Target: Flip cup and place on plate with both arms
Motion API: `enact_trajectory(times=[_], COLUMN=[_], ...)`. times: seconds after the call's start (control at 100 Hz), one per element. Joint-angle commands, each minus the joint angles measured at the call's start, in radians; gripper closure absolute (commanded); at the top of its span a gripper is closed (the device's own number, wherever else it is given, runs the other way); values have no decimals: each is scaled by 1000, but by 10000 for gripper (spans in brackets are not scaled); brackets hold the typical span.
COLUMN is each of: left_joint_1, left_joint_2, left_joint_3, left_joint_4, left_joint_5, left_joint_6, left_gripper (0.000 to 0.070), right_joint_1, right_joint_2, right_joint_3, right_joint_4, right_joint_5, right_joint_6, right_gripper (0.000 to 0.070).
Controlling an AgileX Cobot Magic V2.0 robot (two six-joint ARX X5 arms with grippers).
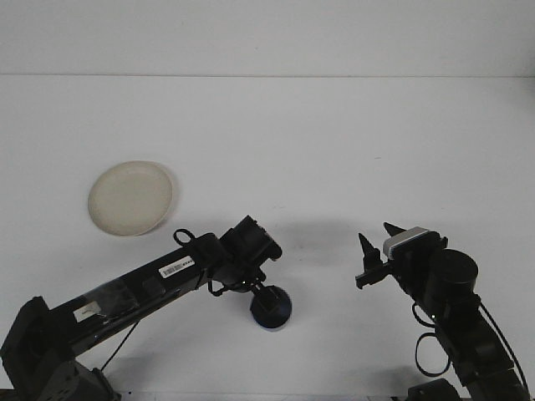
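The blue cup (283, 317) stands on the white table near the front centre, mostly covered from above by my left gripper (269, 304). The left arm reaches across from the lower left, and its wrist hides how the gripper meets the cup. The cream plate (131, 197) lies flat at the left with nothing on it, well away from the cup. My right gripper (376, 247) hangs open at the right, about a hand's width from the cup, holding nothing.
The white table (318, 142) runs back to a pale wall. Black cables loop beside both arm bases at the front edge.
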Motion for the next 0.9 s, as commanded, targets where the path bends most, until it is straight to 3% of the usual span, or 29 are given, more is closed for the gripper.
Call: enact_trajectory(times=[0.0,0.1,0.31,0.54,0.72,0.89], left_joint_1=[-17,-25,-27,43,198,455], left_joint_2=[25,25,24,-3,-90,-166], left_joint_3=[19,19,63,225,291,294], left_joint_4=[9,21,-11,-160,-213,-251], left_joint_5=[-7,-7,-19,-64,-159,-165], left_joint_6=[6,6,-2,23,55,59], left_gripper=[447,699,686,686,686,686], right_joint_1=[1,1,1,1,1,1], right_joint_2=[3,3,3,3,3,3], right_joint_3=[5,5,5,5,5,5], right_joint_4=[10,10,10,10,10,10], right_joint_5=[-2,-2,-2,-2,-2,-2], right_joint_6=[10,10,10,10,10,10], right_gripper=[316,316,316,316,316,316])
